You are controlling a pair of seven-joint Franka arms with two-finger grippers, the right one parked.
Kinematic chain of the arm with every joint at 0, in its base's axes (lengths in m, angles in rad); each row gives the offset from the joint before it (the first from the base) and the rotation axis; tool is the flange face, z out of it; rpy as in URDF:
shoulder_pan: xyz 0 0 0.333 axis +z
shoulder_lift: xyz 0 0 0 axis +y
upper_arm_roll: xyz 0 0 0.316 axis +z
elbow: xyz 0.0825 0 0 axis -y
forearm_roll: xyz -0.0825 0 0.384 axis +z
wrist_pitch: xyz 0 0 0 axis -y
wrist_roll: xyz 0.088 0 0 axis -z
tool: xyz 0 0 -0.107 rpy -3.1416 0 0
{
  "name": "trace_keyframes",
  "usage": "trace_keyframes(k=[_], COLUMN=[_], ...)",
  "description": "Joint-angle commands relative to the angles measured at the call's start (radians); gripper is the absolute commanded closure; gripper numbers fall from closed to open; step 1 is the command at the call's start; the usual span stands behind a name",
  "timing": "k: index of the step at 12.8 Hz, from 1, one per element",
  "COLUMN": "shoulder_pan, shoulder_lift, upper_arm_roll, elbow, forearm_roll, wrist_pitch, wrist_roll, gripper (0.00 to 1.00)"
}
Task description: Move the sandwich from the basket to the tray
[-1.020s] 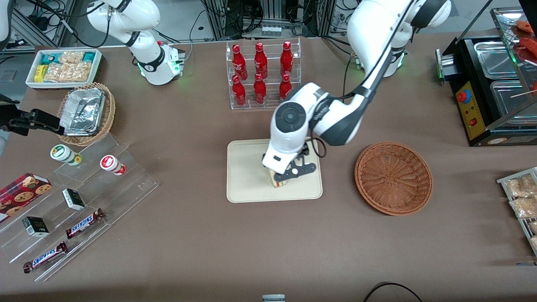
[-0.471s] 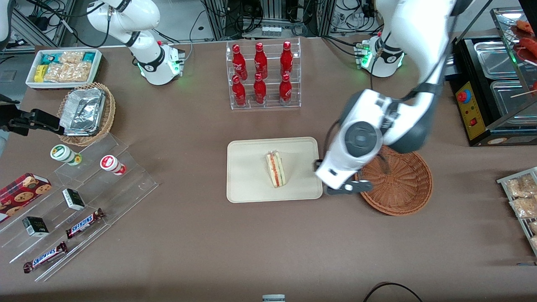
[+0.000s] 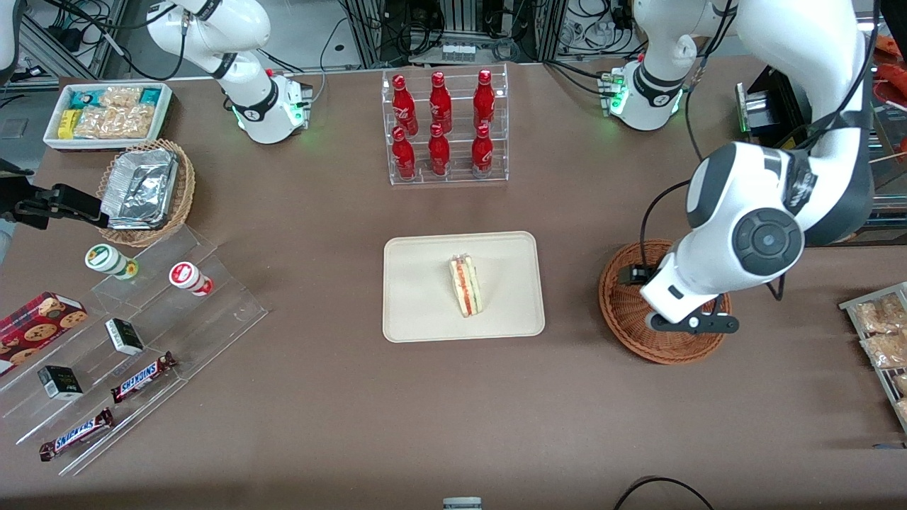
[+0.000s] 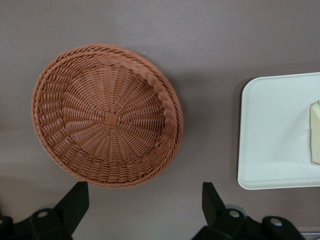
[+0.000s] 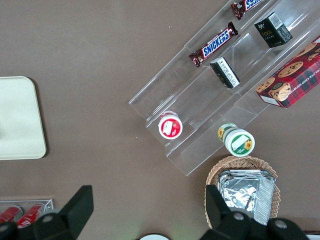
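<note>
Sandwich [image 3: 465, 286] lies mid-tray [image 3: 418, 312], wide flat cream margin all round. Gripper [image 3: 693, 324] above woven wicker basket [image 3: 623, 312], jaws spread, nothing held.

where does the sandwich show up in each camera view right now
Front view: the sandwich lies on the tray.
Left wrist view: only its edge shows, on the tray; the open end effector hangs above the basket.
Right wrist view: not in it.
Shared landmark: the tray.
</note>
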Motion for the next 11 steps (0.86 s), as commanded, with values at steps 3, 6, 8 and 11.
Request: trace_keyframes(k=[3,6,8,11], shoulder_pan=[0.096,0.186,0.197,0.200], shoulder_lift=[-0.147,-0.312,-0.347,-0.366], upper_arm_roll=[-0.012,-0.016,-0.014,-0.013], elbow=[-0.107,-0.245,-0.227,-0.129], forearm_roll=[0.008,-0.007,-0.010,-0.030], wrist_pitch=[-0.001,-0.016,-0.090,-0.206], wrist_roll=[0.112,0.268,0.281,0.296], gripper=[0.00,0.00,0.00,0.00])
